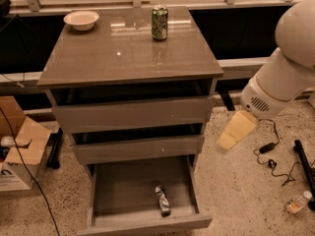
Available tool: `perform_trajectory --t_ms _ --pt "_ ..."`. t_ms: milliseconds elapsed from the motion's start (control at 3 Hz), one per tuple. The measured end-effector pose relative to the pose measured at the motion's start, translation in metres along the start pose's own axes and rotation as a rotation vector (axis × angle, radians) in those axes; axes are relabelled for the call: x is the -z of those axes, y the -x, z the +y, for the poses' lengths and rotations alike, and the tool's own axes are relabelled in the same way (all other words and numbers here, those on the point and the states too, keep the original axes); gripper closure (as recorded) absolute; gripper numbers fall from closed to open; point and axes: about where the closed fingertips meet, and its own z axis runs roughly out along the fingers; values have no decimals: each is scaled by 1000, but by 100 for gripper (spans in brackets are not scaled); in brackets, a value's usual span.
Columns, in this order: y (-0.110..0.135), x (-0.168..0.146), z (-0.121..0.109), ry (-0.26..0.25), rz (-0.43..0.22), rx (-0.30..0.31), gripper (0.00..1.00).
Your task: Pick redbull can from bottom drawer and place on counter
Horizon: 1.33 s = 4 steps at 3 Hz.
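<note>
While the robot's pale yellow gripper (236, 130) hung from the white arm (288, 68) to the right of the cabinet, about level with the middle drawer and with nothing seen in it, whether it was open or closed could not be told. Below and to its left, well apart from it, the redbull can (163, 200) lay on its side in the pulled-out bottom drawer (123, 193), toward the front and right of centre, its length running roughly front to back. Slim, light and thin-walled, the smooth metal can would likely roll or slip under a glancing touch and dent under a hard squeeze; a grip from above across its narrow middle looked soundest. Higher up, the counter (113, 53) carried a green can (159, 22) and a white bowl (81, 19) near its back edge.
</note>
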Motion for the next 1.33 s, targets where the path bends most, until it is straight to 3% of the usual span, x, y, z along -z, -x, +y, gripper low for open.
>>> perform_trajectory --t_ms 333,1000,1333 --pt "15 -54 11 72 -7 -95 0" --pt "22 -171 17 141 39 -311 0" --pt "23 -180 18 146 43 -339 0"
